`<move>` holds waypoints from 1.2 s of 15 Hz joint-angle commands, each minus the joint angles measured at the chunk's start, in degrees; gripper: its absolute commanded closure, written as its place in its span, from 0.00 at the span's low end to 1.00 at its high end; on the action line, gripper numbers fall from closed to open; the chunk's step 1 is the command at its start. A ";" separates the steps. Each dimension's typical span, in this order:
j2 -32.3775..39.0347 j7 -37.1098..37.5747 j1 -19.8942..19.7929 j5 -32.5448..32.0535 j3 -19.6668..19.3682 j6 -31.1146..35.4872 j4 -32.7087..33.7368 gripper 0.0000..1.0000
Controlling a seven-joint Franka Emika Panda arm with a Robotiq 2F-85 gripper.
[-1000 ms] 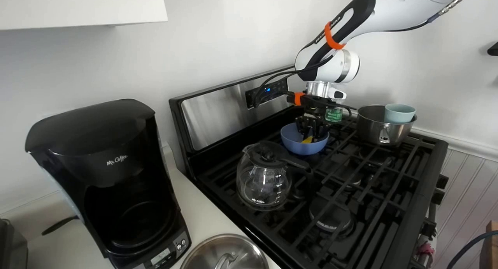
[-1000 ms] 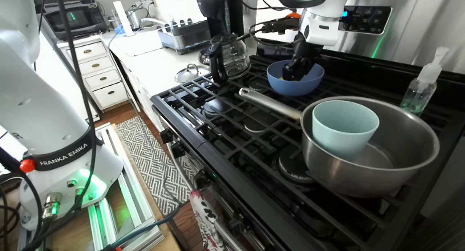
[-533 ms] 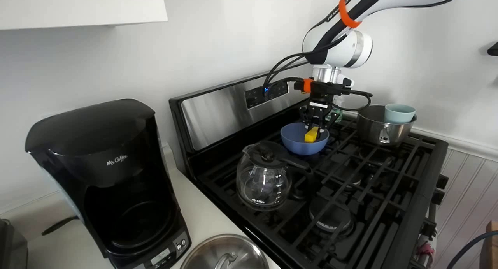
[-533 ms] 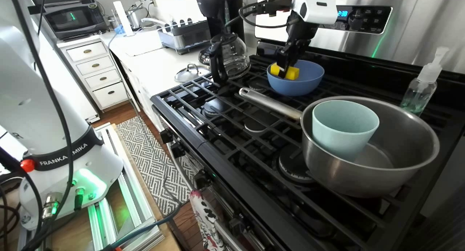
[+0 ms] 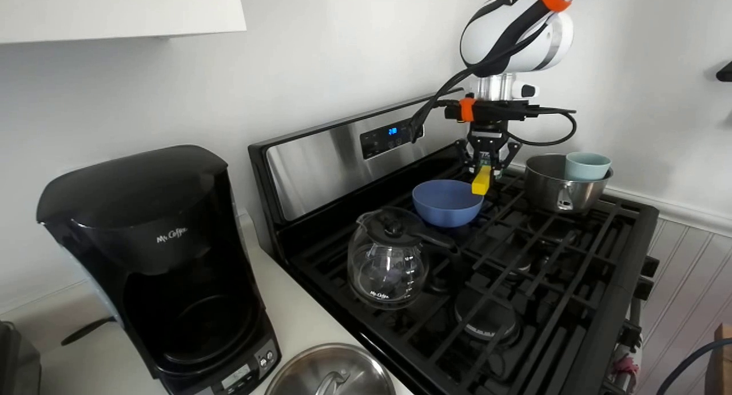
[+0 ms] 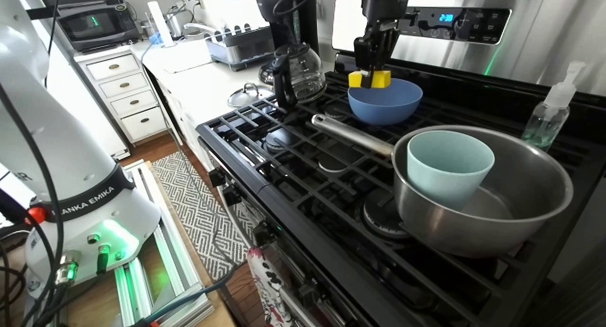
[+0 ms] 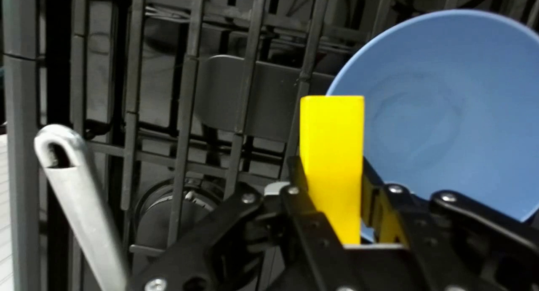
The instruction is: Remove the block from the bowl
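The yellow block [image 5: 481, 180] is held between the fingers of my gripper [image 5: 485, 170], which is shut on it. In the wrist view the block [image 7: 332, 139] stands lengthwise between the two black fingers, its far end sticking out past the fingertips. The blue bowl [image 5: 445, 211] sits on the stove grate; its inside [image 7: 438, 114] is bare in the wrist view. The block is above the bowl's height, near its rim on the side toward the stove's front. In an exterior view the block [image 6: 380, 79] overlaps the rim of the bowl [image 6: 386, 110].
A glass carafe [image 5: 389, 269] stands beside the bowl on the stove. A metal pot [image 6: 483, 230] holds a light-green cup [image 6: 450, 168]; its handle [image 6: 352, 135] points toward the bowl's side. A soap bottle [image 6: 549, 114] stands behind the pot. The stove's back panel [image 5: 320, 172] rises behind the bowl.
The gripper was down inside the bowl at the block. It has risen with the block in its fingers and moved toward the stove's front. The bowl has stayed in place.
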 commanded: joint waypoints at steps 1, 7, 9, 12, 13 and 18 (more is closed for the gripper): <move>-6.24 -1.15 -0.61 -4.96 -0.91 -0.84 -6.73 0.92; -13.22 -16.78 -2.39 -5.91 -0.43 1.54 -17.08 0.92; -15.38 -21.20 -2.29 -4.84 0.09 4.59 -19.47 0.92; -18.23 -28.42 -1.61 -5.51 1.59 4.76 -21.28 0.92; -19.10 -30.63 -1.46 -5.88 2.16 3.66 -21.74 0.92; -20.76 -41.16 -0.50 -5.97 5.12 -3.55 -23.15 0.92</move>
